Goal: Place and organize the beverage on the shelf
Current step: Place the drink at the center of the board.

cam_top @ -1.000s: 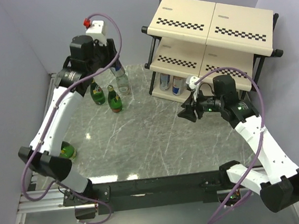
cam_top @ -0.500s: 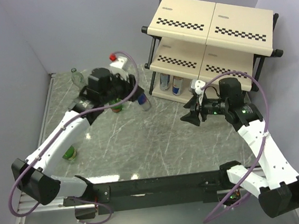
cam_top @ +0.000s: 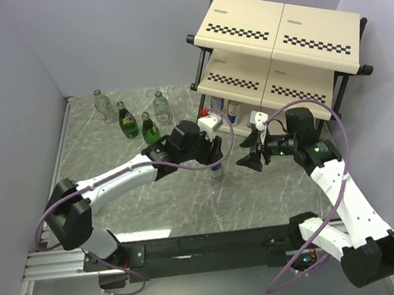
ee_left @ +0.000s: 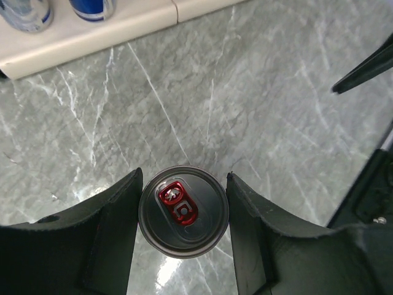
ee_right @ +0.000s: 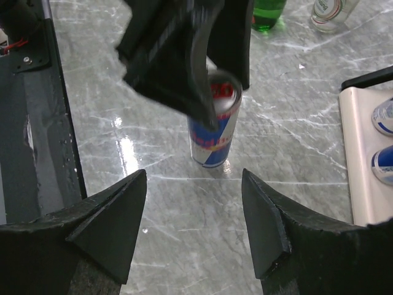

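Bottles (cam_top: 126, 123) stand well off to the left gripper's (ee_left: 183, 206) side, not yet shelved; that gripper pinches the can (ee_right: 212, 138) near its top, upright over the table (cam_top: 189, 205), leaving the body free; the right gripper (ee_right: 193, 178) faces it, jaws spread, seemingly for a handover; behind it stands the shelf (cam_top: 276, 28), two cans (cam_top: 225, 110) on its lowest board.

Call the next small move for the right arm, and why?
Probably ease the right gripper forward until its open jaws straddle the can. The can hangs above the table, clamped near its top by the left gripper; the right jaws face it empty and short of it.
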`<state>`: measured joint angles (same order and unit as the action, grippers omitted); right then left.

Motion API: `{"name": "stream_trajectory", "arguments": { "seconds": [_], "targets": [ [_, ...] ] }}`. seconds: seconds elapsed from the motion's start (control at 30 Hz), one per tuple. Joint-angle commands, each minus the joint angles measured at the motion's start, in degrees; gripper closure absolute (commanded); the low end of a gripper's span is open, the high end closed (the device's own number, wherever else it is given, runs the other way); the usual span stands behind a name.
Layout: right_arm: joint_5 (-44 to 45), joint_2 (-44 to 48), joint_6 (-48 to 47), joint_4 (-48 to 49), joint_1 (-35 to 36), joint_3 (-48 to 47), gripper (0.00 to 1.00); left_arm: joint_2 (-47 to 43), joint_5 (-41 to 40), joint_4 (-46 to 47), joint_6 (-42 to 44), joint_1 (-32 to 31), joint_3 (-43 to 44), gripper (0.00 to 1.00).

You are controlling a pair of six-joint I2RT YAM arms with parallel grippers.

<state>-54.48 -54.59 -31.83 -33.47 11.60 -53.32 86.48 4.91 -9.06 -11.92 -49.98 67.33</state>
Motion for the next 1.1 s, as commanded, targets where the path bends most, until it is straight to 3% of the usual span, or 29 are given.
{"name": "stream_trajectory", "arguments": {
  "seconds": [0.0,0.17,0.4,0.53,0.6,0.7,0.73,1.03,1.07],
  "targets": [
    [0.4,-0.4,-0.2,1.7,-0.3,-1.2,0.3,0.6,-4.7,10.5,1.9,-1.6,-1.2,1.0],
    [1.0,-0.4,0.3,2.1,-0.8,-1.1,0.3,2.8,-8.7,16.1,3.4,-4.2,-3.6,1.0],
    [1.2,-1.4,0.2,1.5,-1.2,-1.6,0.3,5.7,-9.5,16.4,4.2,-5.4,-3.1,1.0],
    [1.0,-1.7,-0.1,1.0,-1.5,-1.9,0.3,6.6,-10.1,16.9,3.8,-5.7,-3.5,0.94],
    [1.0,-1.9,-0.2,0.7,-1.6,-2.0,0.3,6.8,-10.3,16.6,3.4,-5.8,-3.6,0.86],
    [1.1,-2.5,-0.6,0.3,-1.6,-2.3,0.3,6.7,-10.9,16.6,2.4,-5.8,-4.0,0.63],
    [1.1,-2.5,-0.9,0.1,-1.7,-2.3,0.3,6.3,-11.3,17.1,1.9,-5.8,-4.4,0.42],
    [1.1,-4.2,-1.8,-1.4,-1.8,-2.8,0.3,1.1,-9.7,19.5,1.7,-5.8,-7.1,0.01],
    [1.2,-4.3,-1.9,-1.3,-1.8,-2.8,0.3,0.6,-10.1,19.5,1.8,-5.8,-7.1,0.0]
  ]
}}
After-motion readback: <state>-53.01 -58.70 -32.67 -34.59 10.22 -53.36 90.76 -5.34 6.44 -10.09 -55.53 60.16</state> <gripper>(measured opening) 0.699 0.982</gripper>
